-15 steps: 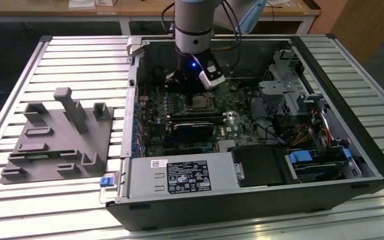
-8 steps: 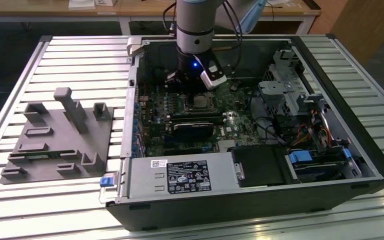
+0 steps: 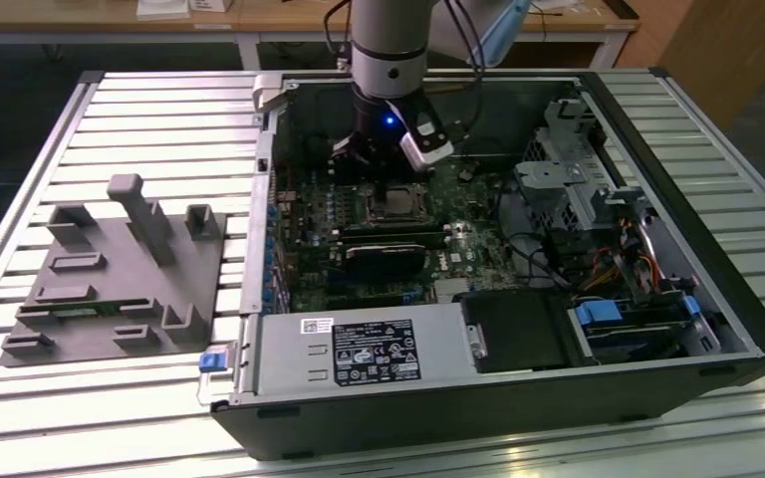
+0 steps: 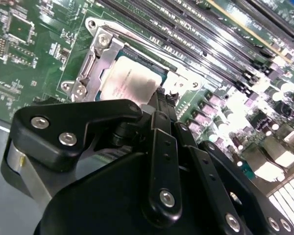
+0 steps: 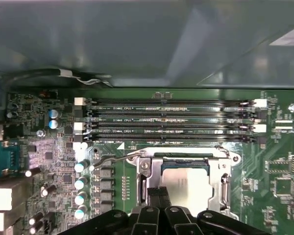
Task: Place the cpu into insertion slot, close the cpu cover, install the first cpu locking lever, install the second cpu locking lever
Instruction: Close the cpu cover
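Exterior view: in the upper middle of the frame, the black gripper (image 3: 382,177) hangs inside the open black metal computer case (image 3: 489,423). It is just above the small square, silver-rimmed insertion slot (image 3: 392,204) in the green circuit board (image 3: 469,244).

In both wrist views the small, flat, square cpu (image 5: 188,183) (image 4: 132,83), with its pale silvery-grey face, lies in that slot. The thin, square, silvery metal cpu cover (image 5: 224,186) (image 4: 102,58) lies flat around it, and the chip shows through its window.

The gripper's black fingers (image 5: 152,196) are pressed together with nothing between them, their tips at the cover's edge; contact cannot be told. In the first wrist view a thin silvery wire lever (image 5: 112,159) runs beside the cover's corner.
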Robot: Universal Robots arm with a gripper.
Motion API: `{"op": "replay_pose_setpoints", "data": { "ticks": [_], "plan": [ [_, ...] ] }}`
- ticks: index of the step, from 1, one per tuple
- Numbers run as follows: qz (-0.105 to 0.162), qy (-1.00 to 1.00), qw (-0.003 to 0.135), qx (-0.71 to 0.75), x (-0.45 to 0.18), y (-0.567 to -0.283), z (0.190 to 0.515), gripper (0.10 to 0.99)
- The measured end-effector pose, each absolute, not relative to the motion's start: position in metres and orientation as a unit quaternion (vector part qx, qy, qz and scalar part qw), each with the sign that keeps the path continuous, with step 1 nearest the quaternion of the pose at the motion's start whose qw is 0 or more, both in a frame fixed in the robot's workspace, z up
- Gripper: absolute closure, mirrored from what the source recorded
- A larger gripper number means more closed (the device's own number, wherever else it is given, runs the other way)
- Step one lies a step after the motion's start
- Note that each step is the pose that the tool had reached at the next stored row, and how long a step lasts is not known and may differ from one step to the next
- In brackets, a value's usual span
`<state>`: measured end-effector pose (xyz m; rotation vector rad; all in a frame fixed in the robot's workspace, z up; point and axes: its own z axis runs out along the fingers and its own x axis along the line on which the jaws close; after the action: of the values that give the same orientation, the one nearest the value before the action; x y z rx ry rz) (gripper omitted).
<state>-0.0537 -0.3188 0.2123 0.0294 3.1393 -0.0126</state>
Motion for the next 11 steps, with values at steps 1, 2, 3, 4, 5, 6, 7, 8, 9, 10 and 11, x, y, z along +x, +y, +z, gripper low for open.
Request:
{"op": "replay_pose_setpoints", "data": {
  "ticks": [1, 2, 3, 4, 5, 6, 7, 8, 9, 10, 11],
  "plan": [
    [-0.004, 1.0, 0.001, 0.009, -0.0536, -0.3188, 0.2146, 0.98],
    [-0.004, 1.0, 0.002, 0.009, -0.0537, -0.3188, 0.2168, 0.98],
    [-0.004, 1.0, 0.002, 0.009, -0.0537, -0.3188, 0.2191, 0.98],
    [-0.004, 1.0, 0.002, 0.009, -0.0537, -0.3187, 0.221, 0.98],
    [-0.004, 1.0, 0.002, 0.009, -0.0537, -0.3187, 0.2221, 0.98],
    [-0.004, 1.0, 0.002, 0.009, -0.0537, -0.3187, 0.2221, 0.98],
    [-0.004, 1.0, 0.002, 0.009, -0.0536, -0.3187, 0.2221, 0.98],
    [-0.004, 1.0, 0.002, 0.009, -0.053, -0.3187, 0.2221, 0.98],
    [-0.004, 1.0, 0.002, 0.009, -0.0514, -0.3187, 0.2221, 0.98],
    [-0.004, 1.0, 0.002, 0.009, -0.0489, -0.3188, 0.2221, 0.98],
    [-0.004, 1.0, 0.002, 0.009, -0.0457, -0.3187, 0.2221, 0.98]
  ]
}}
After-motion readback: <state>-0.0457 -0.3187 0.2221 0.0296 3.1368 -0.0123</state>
